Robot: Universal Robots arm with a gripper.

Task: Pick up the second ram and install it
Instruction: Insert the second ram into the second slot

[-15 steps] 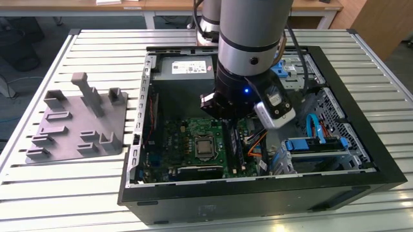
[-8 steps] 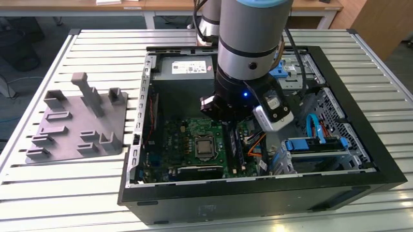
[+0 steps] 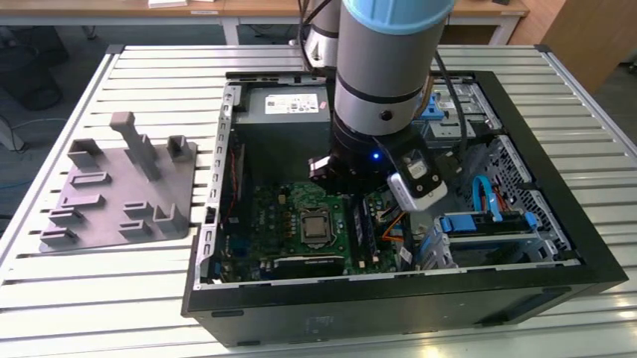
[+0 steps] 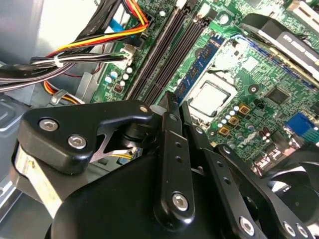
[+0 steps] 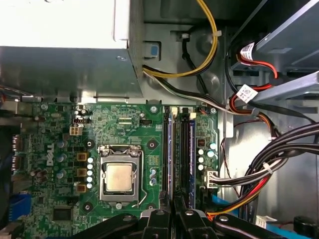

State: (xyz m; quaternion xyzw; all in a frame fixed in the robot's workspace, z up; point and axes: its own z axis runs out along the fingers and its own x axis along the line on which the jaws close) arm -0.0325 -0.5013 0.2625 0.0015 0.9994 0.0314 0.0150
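Plainly the work stood at the seating step. Toward the exterior view's left edge of the tabletop (image 3: 100,298) lay the grey rack (image 3: 119,186), its upright blocks bare, with no stick on it. Beside it, across the middle and toward the right edge, sat the open computer case (image 3: 398,298), and the arm (image 3: 383,74) reached straight down into it over the green board (image 3: 289,216).

On that board the processor (image 5: 119,178) lay in its socket. Just beside it ran the row of long black slots (image 5: 180,149). A blue-green stick stood upright in the slot nearest the processor. I took this for the second ram (image 5: 169,149), though nothing marked it apart from any other stick.

The hand (image 4: 177,107) hung over the near end of that stick, apparently touching it. Its fingers (image 4: 169,129) were drawn together with only a sliver between them, most likely clamped on the stick's top edge.

Farther over, bundled cables (image 5: 279,164) ran close beside the slots and near the hand.

Whether the stick was fully home could not be told, since the end latches were hidden. By my reckoning, finishing the step called for square, even pressure along the stick's top edge, with no tilt, until both ends sat level.
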